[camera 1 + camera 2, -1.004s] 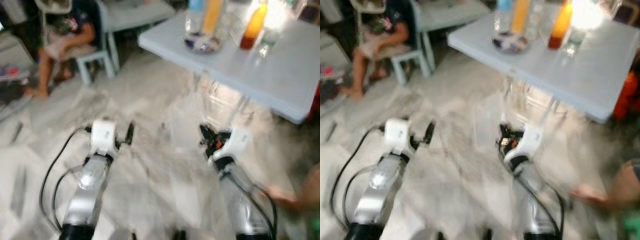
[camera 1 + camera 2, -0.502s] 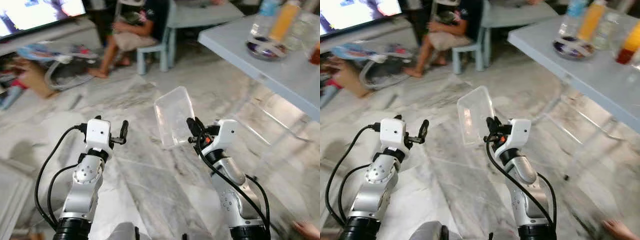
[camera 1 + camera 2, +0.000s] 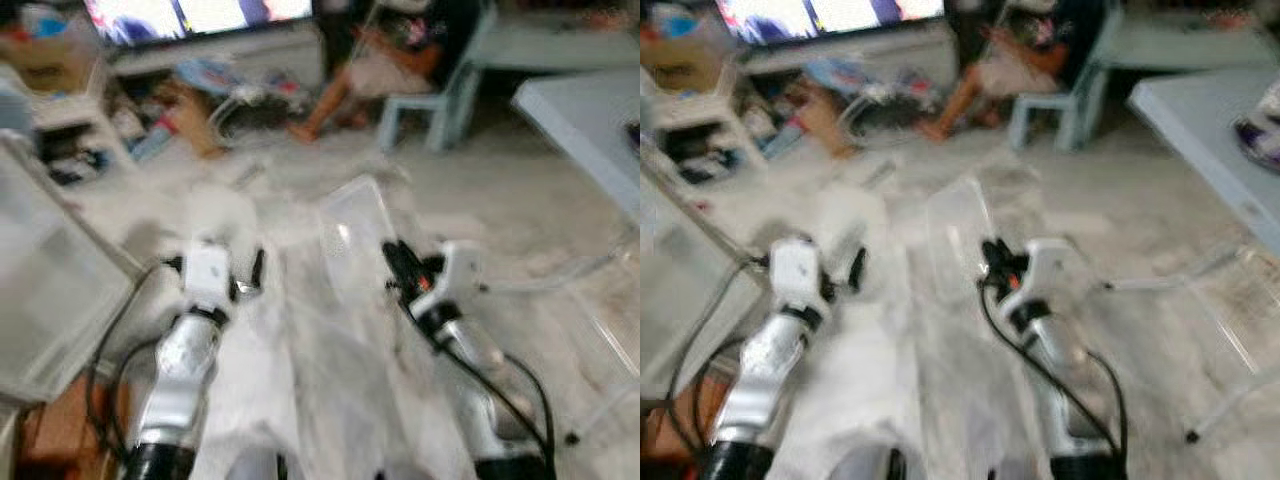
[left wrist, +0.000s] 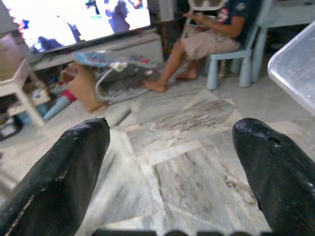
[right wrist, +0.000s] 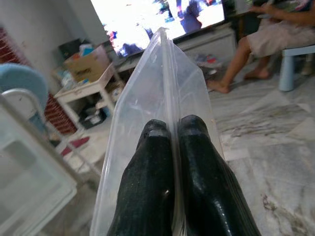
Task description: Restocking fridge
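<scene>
Clear, thin plastic container (image 5: 162, 88), unlabelled, stands edge-up, pinched between the closed black fingers of the right gripper (image 5: 173, 129) above the grey marble floor (image 4: 197, 172). Left gripper (image 4: 167, 142) hangs spread wide, holding nothing. Motion blur smears both eye views; what may be a white fridge door (image 3: 50, 290) sits left. Beyond, a seated person (image 4: 211, 34), lit television screen (image 4: 74, 19), grey table (image 3: 1200, 120).

seated person (image 4: 211, 34) | blue chair (image 4: 256, 34) | TV (image 4: 74, 19) | cardboard box (image 5: 88, 64)
</scene>
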Robot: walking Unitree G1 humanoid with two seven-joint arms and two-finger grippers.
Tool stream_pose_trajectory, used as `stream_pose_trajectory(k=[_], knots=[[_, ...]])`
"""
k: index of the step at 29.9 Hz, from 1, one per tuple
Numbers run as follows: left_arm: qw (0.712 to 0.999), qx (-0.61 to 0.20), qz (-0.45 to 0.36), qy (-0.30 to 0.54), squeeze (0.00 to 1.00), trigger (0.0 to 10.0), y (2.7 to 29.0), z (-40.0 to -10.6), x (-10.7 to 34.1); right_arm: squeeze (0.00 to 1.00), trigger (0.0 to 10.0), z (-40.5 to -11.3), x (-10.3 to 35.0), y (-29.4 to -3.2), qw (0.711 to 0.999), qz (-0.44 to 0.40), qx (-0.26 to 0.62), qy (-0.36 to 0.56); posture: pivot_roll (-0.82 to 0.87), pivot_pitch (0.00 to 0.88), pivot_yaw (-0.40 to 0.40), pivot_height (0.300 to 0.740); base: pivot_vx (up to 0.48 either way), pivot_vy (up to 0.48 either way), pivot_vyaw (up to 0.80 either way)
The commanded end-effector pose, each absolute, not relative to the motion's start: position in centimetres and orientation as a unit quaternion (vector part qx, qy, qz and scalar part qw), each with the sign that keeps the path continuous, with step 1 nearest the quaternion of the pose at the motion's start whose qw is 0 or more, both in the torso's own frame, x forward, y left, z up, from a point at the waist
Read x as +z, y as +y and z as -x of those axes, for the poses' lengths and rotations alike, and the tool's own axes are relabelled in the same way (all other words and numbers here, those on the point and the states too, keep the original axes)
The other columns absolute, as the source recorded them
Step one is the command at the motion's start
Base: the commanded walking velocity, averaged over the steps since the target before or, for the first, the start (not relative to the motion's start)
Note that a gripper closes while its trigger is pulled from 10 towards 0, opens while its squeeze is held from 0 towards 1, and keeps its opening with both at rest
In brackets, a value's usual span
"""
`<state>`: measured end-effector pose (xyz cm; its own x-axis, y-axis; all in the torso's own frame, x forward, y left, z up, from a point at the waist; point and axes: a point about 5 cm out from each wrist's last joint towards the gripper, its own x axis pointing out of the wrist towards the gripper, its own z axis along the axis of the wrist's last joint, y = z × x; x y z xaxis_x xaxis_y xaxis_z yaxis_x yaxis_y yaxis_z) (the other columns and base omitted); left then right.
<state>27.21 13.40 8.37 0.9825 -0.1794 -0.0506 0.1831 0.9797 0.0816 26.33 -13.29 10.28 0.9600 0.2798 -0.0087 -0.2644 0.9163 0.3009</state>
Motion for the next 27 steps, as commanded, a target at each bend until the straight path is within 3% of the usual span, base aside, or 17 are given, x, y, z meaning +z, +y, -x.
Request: stream_pose_trajectory(k=[1, 8, 15, 27], knots=[[0.995, -0.075, -0.056, 0.02, 0.0, 10.0, 14.4, -27.2, 8.5, 0.0, 10.0, -26.4, 10.6, -12.3, 0.975, -0.159, 0.156, 0.018, -0.09, 0.023, 0.046, 0.74, 0.0, 0.0, 0.8], [0.995, -0.071, -0.059, 0.023, 0.0, 10.0, 14.5, -27.1, 8.3, 0.0, 10.0, -26.5, 10.6, -12.3, 0.974, -0.157, 0.16, 0.018, -0.09, 0.019, 0.045, 0.74, 0.0, 0.0, 0.8], [0.997, -0.013, -0.068, 0.035, 0.0, 10.0, 16.5, -26.9, 7.6, 0.0, 10.0, -26.7, 10.6, -12.3, 0.974, -0.152, 0.169, 0.018, -0.08, 0.012, 0.031, 0.74, 0.0, 0.0, 0.8], [0.996, 0.016, -0.076, 0.039, 0.0, 10.0, 18.3, -25.3, 7.1, 0.0, 10.0, -27.6, 10.1, -13.1, 0.975, -0.136, 0.176, 0.026, -0.03, 0.0, -0.002, 0.74, 0.0, 0.0, 0.8]])
